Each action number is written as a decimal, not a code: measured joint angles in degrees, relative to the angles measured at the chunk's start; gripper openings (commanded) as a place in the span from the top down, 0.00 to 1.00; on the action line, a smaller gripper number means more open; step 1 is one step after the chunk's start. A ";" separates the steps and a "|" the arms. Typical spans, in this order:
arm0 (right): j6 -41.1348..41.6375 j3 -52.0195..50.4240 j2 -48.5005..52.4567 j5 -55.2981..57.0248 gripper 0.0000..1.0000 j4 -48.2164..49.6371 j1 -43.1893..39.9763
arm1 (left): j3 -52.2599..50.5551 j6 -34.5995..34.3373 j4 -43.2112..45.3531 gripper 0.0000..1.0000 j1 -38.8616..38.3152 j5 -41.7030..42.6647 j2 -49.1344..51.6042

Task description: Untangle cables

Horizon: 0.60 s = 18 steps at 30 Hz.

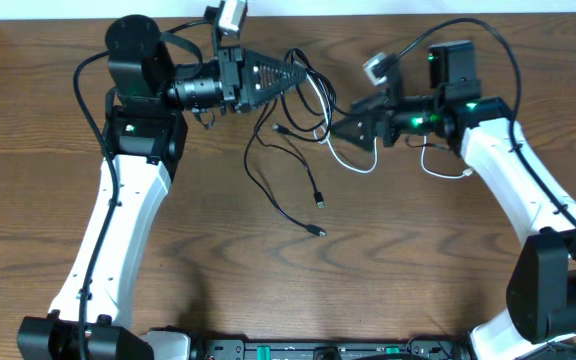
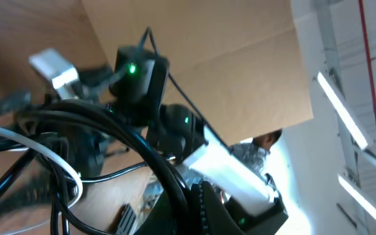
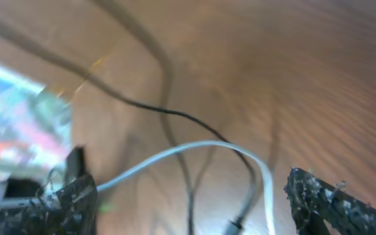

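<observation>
The wooden bench (image 1: pixel 198 260) carried both arms. The left arm (image 1: pixel 118 230) rose from the near left corner toward the far edge, and the right arm (image 1: pixel 513 170) rose from the near right corner toward the far right. The left gripper (image 1: pixel 303 72) pointed toward the right along the far edge, turned on its side, with its tip among the black cables (image 1: pixel 308 100). Its fingers were together. In the left wrist view the black cables (image 2: pixel 109 127) crossed close to the lens, beside a blurred white cable (image 2: pixel 44 153). The right gripper (image 1: pixel 336 130) pointed left toward the bench centre, near the far edge. Its wrist view showed the fingers (image 3: pixel 64 199) spread wide, with the gripper (image 3: pixel 191 196) clamped on nothing. The white cable (image 3: pixel 194 145) arched across the gap between them. The black cables lay tangled between the two grippers, just short of the far edge, and trailed toward the bench centre. The white cable (image 1: pixel 353 165) looped on the wood just below the right gripper, and a further white run lay beside the right arm. Two small plug ends (image 1: pixel 320 200) rested near the centre, close together but apart.
</observation>
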 measured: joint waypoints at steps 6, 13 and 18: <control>-7.72 0.00 2.71 -10.34 0.12 -0.22 0.81 | 0.00 -6.45 2.69 0.93 0.85 -1.60 -0.02; -12.52 0.00 8.81 -21.64 0.26 4.79 0.02 | 0.00 -9.90 2.73 0.93 1.40 -2.01 -0.02; -10.34 -0.39 9.99 -26.45 0.32 21.46 1.25 | 0.00 -10.36 2.71 0.93 1.40 -2.14 -0.02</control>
